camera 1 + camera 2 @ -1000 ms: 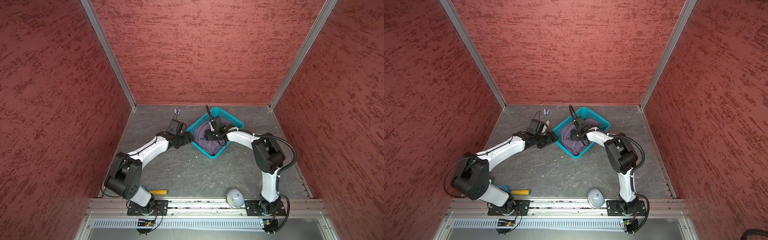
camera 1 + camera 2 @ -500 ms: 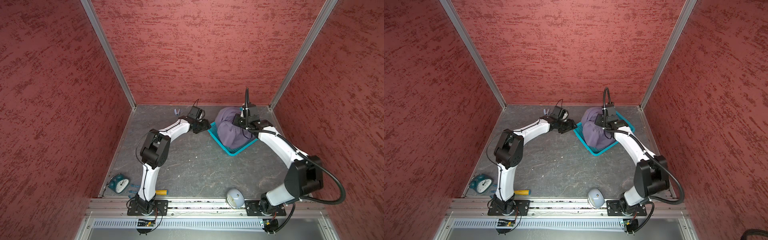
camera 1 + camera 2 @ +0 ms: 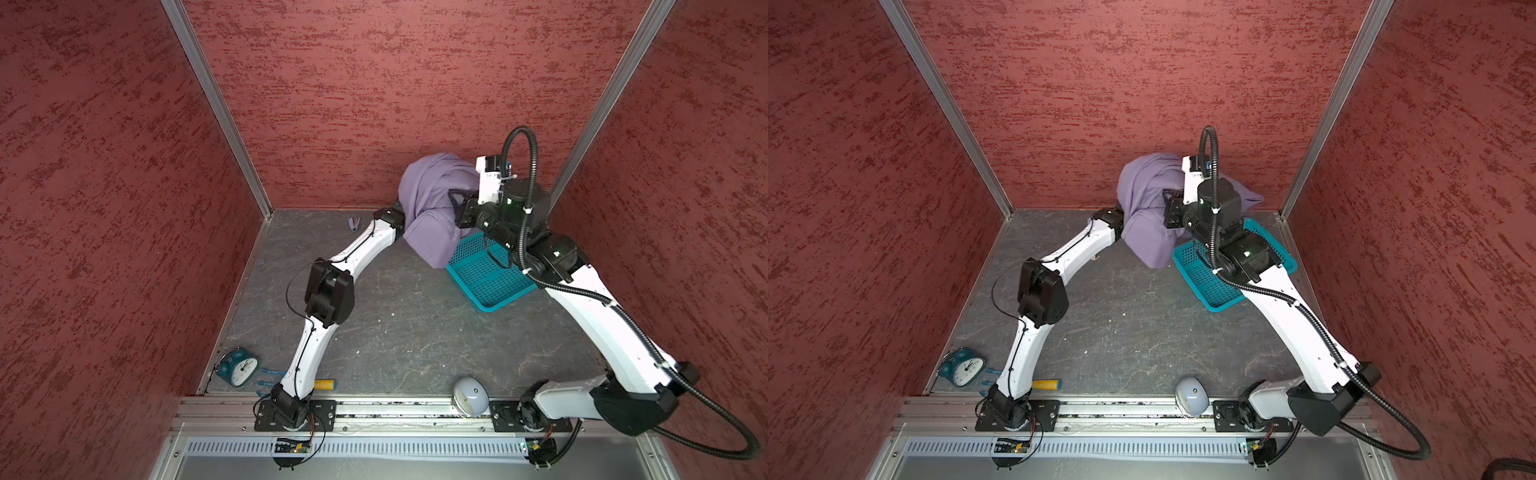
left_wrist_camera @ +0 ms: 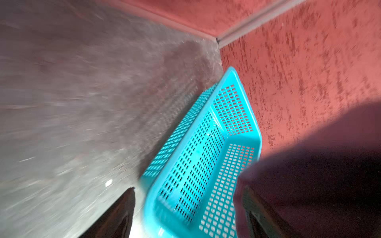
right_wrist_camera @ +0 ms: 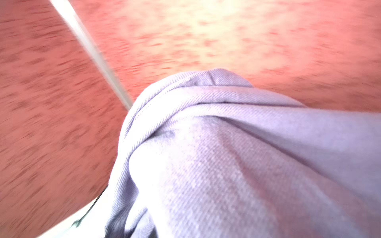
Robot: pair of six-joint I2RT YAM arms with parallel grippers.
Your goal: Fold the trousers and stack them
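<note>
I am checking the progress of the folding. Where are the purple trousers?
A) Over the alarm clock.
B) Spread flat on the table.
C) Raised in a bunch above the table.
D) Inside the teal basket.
C: in both top views the trousers hang bunched up high, and the teal basket shows only bare mesh.

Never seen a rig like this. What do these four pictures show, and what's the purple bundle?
The white left arm and right arm are robots on a rail, each ending in pinching jaws. Two pictures look down from overhead, nearly identical; two come from cameras on the wrists. The right jaws grip the lavender-grey cloth trousers, bunched in the air by the teal perforated plastic basket. The left jaws stand open near that basket. On the grey tabletop sit a teal alarm clock and a short yellow cylinder.
</note>
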